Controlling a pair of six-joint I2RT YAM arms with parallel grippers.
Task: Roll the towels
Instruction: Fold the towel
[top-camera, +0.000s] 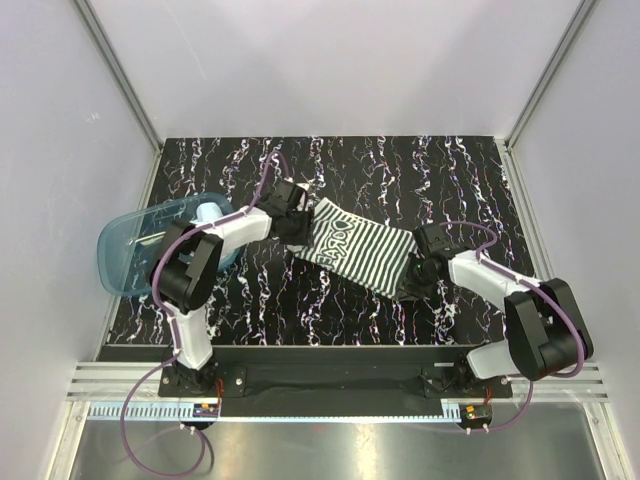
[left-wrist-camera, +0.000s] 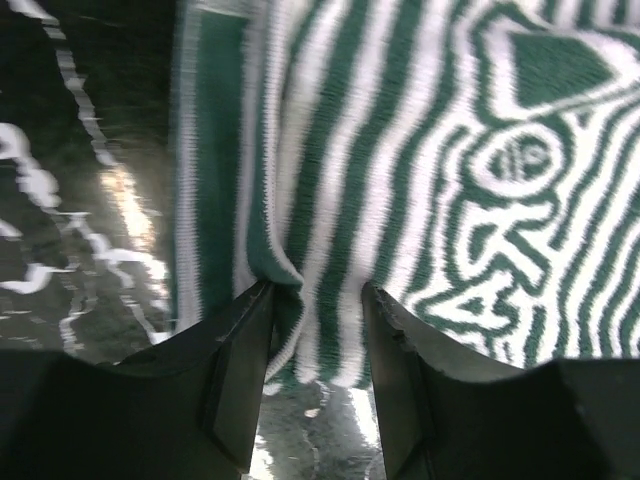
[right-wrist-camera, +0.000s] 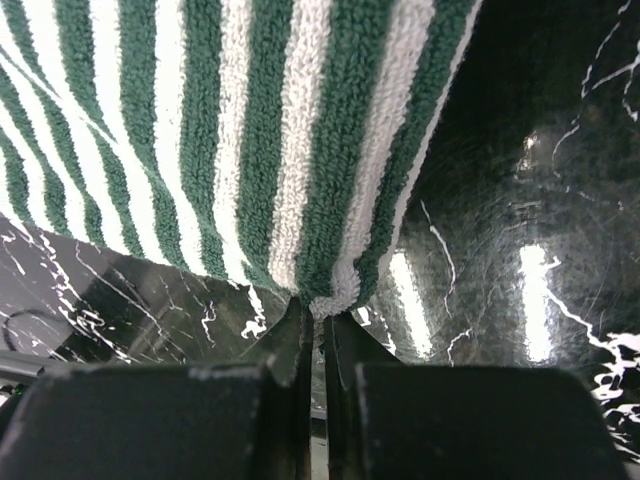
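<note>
Black tabletop with white marble veining (top-camera: 250, 300). Dark-green-and-white striped terry towel (top-camera: 365, 255) (left-wrist-camera: 400, 150) (right-wrist-camera: 250, 120) at mid-table, stretched as a slanting band between the two arms. Left end farther back, right end nearer the bases. White patch with a dark looping pattern (top-camera: 340, 240) (left-wrist-camera: 520, 200) on the towel's left half.

At the left end: left gripper (top-camera: 292, 225) (left-wrist-camera: 318, 292) over the short edge. Fingers narrowed to a middling gap, with a puckered fold of the hem between them and against the left pad (left-wrist-camera: 250, 335). Firm hold or loose contact: cannot tell.

At the right end: right gripper (top-camera: 415, 275) (right-wrist-camera: 320, 308), fingers pressed together with barely a slit between. Towel's corner pinched at the tips. Cloth fanning up and away from the pinch, raised off the tabletop there, glossy surface showing beneath.

Left of the left arm: translucent blue plastic tub (top-camera: 125, 250), oval, at the table's left edge. Plain light blue cloth (top-camera: 208, 212), a small bunched lump at the tub's right rim, partly hidden by the left arm. Inside the tub or beside it: cannot tell.
</note>
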